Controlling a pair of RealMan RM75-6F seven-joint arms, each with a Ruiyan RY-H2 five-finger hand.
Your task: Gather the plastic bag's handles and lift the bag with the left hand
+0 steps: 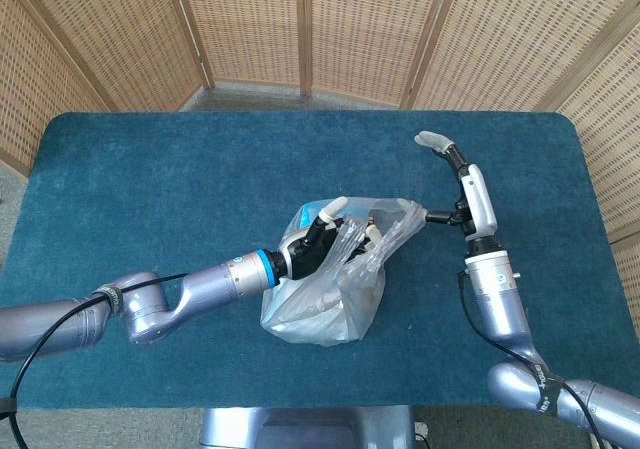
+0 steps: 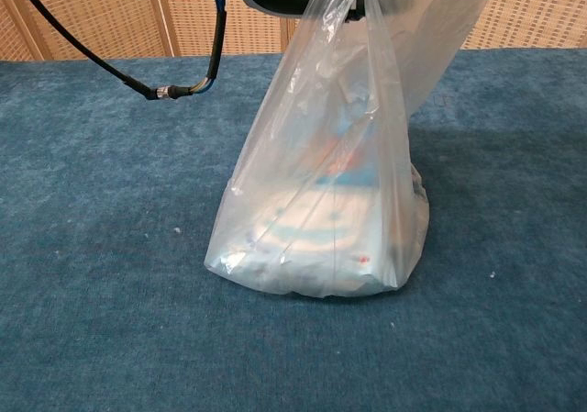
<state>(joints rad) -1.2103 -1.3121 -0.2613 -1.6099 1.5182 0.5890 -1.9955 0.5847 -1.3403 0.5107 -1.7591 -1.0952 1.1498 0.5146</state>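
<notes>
The clear crinkly plastic bag [image 1: 325, 294] sits mid-frame on the blue carpeted table [image 1: 150, 189], base still touching the cloth, something white and blue inside. The left hand [image 1: 325, 239] has its fingers curled around the gathered handles [image 1: 385, 229]. Further right, the right hand [image 1: 460, 184] touches the plastic with its thumb, fingers spread.

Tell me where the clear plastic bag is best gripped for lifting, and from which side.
Probably the bunched handles at the top of the clear plastic bag, approached from the robot's left. The film narrows there into a gatherable neck, while the contents weigh down the wide base on the blue cloth table. The left hand already holds that neck; the right hand's thumb touches the plastic.
</notes>
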